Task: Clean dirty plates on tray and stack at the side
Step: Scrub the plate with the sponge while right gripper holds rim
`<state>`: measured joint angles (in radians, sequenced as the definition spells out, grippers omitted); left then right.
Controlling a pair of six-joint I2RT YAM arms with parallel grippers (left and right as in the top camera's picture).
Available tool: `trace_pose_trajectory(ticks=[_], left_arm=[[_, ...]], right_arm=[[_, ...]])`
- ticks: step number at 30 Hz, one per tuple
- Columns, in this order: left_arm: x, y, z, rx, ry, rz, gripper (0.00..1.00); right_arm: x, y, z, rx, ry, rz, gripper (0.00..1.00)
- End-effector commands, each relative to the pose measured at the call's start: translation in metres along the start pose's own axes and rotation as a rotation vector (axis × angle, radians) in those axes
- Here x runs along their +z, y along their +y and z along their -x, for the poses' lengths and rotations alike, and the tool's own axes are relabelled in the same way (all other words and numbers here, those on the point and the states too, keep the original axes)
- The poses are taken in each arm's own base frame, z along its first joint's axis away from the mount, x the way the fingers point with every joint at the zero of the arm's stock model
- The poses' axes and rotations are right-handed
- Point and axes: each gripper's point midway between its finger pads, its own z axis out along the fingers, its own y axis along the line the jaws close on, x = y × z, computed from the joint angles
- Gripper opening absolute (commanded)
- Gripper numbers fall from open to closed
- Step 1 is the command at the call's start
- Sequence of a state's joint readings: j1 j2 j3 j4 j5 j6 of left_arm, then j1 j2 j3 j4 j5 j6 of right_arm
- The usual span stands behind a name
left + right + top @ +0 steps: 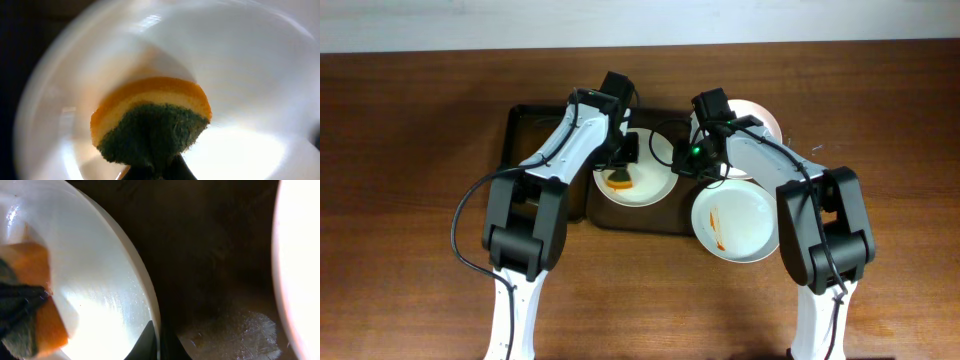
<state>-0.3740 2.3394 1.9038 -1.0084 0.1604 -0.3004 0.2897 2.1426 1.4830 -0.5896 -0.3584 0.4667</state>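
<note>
A white plate [650,185] lies on the dark tray [530,125] near its right part. My left gripper [620,172] is shut on an orange and green sponge [618,181], pressed on the plate's left side; the sponge fills the left wrist view [150,125] over the plate [250,75]. My right gripper [682,165] is shut on this plate's right rim, seen in the right wrist view [159,342] with the plate [100,290] and sponge [35,295]. A second white plate [735,225] with orange streaks lies at the tray's right front.
A third white plate [760,120] sits behind my right arm on the wooden table [410,200]; its edge shows in the right wrist view [300,265]. The tray's left half is bare.
</note>
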Motion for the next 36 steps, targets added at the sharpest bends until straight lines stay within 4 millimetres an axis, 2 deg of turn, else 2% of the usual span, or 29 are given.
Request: trace_pose_trajectory(ticks=[1, 5, 6, 7, 9, 11, 13, 14, 17, 19, 22, 23, 26, 27, 29, 31, 33, 34, 36], left_arm=[[-0.003, -0.019, 0.003, 0.029, -0.007, -0.075, 0.0], [-0.006, 0.011, 0.035, -0.145, -0.165, 0.099, 0.0], [-0.012, 0.028, 0.051, -0.233, -0.261, 0.186, 0.0], [-0.015, 0.035, 0.057, -0.259, -0.302, 0.225, 0.0], [-0.016, 0.039, 0.056, -0.266, -0.303, 0.248, 0.0], [-0.011, 0.036, 0.036, -0.245, -0.209, 0.238, 0.0], [-0.003, 0.016, -0.003, -0.107, -0.012, 0.139, 0.0], [-0.005, 0.011, -0.017, -0.071, 0.053, 0.109, 0.0], [-0.007, -0.004, -0.041, -0.022, 0.166, 0.011, 0.0], [-0.005, -0.008, -0.033, -0.013, 0.133, 0.001, 0.0], [-0.003, -0.016, -0.01, 0.006, 0.034, -0.02, 0.0], [-0.003, -0.01, 0.0, -0.032, -0.009, 0.018, 0.0], [-0.014, 0.032, 0.041, -0.255, -0.241, 0.248, 0.0], [-0.018, 0.039, 0.048, -0.286, -0.289, 0.282, 0.0], [-0.02, 0.044, 0.051, -0.297, -0.312, 0.31, 0.0], [-0.017, 0.045, 0.036, -0.29, -0.246, 0.322, 0.0], [-0.011, 0.035, 0.012, -0.234, -0.122, 0.278, 0.0], [-0.006, 0.021, -0.005, -0.201, -0.03, 0.202, 0.0], [-0.003, -0.002, -0.016, -0.184, 0.043, 0.07, 0.0]], right_arm=[[0.004, 0.001, -0.002, -0.007, 0.01, 0.004, 0.04], [0.004, 0.0, -0.003, -0.007, 0.01, 0.001, 0.04], [0.004, 0.0, -0.003, -0.007, 0.01, 0.001, 0.04], [0.004, 0.0, -0.003, -0.007, 0.01, 0.001, 0.04], [0.005, 0.0, -0.003, -0.007, 0.011, 0.0, 0.04], [0.005, 0.0, -0.003, -0.007, 0.011, 0.0, 0.04], [0.005, 0.0, -0.003, -0.007, 0.011, 0.0, 0.04], [0.005, 0.0, -0.003, -0.007, 0.011, 0.001, 0.04], [0.005, 0.0, -0.003, -0.007, 0.011, 0.001, 0.04], [0.005, 0.0, -0.003, -0.007, 0.011, 0.001, 0.04], [0.005, 0.0, -0.003, -0.006, 0.012, 0.0, 0.04], [0.005, 0.0, -0.003, -0.006, 0.012, 0.0, 0.04], [0.005, 0.0, -0.003, -0.006, 0.012, 0.0, 0.04], [0.005, 0.0, -0.003, -0.007, 0.011, 0.0, 0.04], [0.005, 0.0, -0.003, -0.007, 0.011, 0.0, 0.04], [0.005, 0.0, -0.003, -0.007, 0.011, 0.001, 0.04], [0.005, 0.0, -0.003, -0.007, 0.011, 0.001, 0.04], [0.005, 0.0, -0.003, -0.007, 0.011, 0.001, 0.04], [0.005, 0.0, -0.003, -0.007, 0.011, 0.001, 0.04]])
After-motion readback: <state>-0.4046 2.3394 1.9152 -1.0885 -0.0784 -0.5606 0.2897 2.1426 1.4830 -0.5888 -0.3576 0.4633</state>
